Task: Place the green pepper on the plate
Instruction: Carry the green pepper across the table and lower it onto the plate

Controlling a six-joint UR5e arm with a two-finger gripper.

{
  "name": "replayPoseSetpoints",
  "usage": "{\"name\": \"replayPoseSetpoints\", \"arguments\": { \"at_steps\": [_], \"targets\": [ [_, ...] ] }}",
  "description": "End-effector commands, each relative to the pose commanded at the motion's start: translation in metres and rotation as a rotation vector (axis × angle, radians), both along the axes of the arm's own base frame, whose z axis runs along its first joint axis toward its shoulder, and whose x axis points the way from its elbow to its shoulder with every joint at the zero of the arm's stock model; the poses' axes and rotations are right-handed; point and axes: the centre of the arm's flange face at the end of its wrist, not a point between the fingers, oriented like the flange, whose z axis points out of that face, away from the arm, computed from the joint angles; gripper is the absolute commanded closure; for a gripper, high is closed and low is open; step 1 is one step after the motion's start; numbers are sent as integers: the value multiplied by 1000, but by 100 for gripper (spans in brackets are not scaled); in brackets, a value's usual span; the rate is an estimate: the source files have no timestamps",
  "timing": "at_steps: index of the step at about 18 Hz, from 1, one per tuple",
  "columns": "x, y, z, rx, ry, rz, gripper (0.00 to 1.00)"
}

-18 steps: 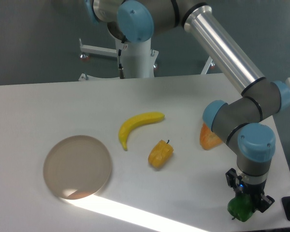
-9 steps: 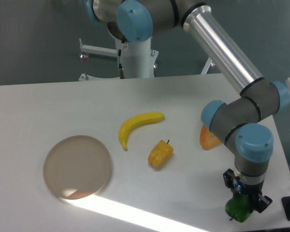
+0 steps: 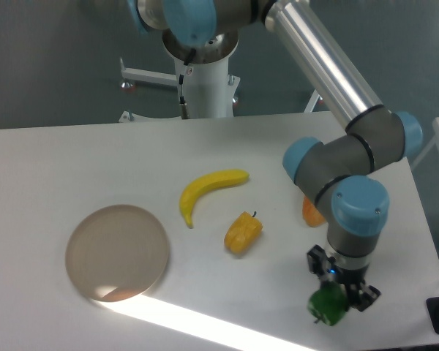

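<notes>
Fixed camera view. White bench (image 3: 73, 161).
- Gripper (image 3: 335, 298): pointing down at front right, closed around the green pepper (image 3: 326, 307).
- Plate (image 3: 117, 252): flat on the bench at front left, well apart from the pepper.
- Banana (image 3: 207, 191): mid-bench.
- Yellow-orange pepper (image 3: 243, 232): just in front of the banana.
- Orange-brown bread piece (image 3: 312, 210): partly hidden behind the arm (image 3: 336, 80).

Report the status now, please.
Gripper shut on green pepper, near front right. Plate bare, far left. Yellow pepper and banana between.
</notes>
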Motion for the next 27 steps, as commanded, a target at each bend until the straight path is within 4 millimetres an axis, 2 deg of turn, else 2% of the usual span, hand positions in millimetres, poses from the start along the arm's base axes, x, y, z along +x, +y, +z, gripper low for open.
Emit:
{"name": "replayPoseSetpoints", "arguments": {
  "at_steps": [3, 6, 10, 13, 15, 18, 19, 20, 22, 25, 27],
  "targets": [
    [49, -1, 24, 2, -32, 78, 65],
    [96, -7, 37, 11, -89, 158, 65],
    [147, -15, 42, 14, -155, 136, 65],
    [178, -10, 35, 50, -182, 97, 65],
    [204, -4, 18, 68, -173, 61, 65],
    [236, -8, 3, 111, -153, 21, 65],
    [254, -14, -11, 141, -138, -6, 65],
    [261, -16, -16, 144, -136, -19, 65],
    [288, -12, -24, 129, -140, -55, 65],
    [301, -19, -45, 111, -144, -77, 65],
    [318, -20, -49, 102, -146, -102, 65]
  ]
}}
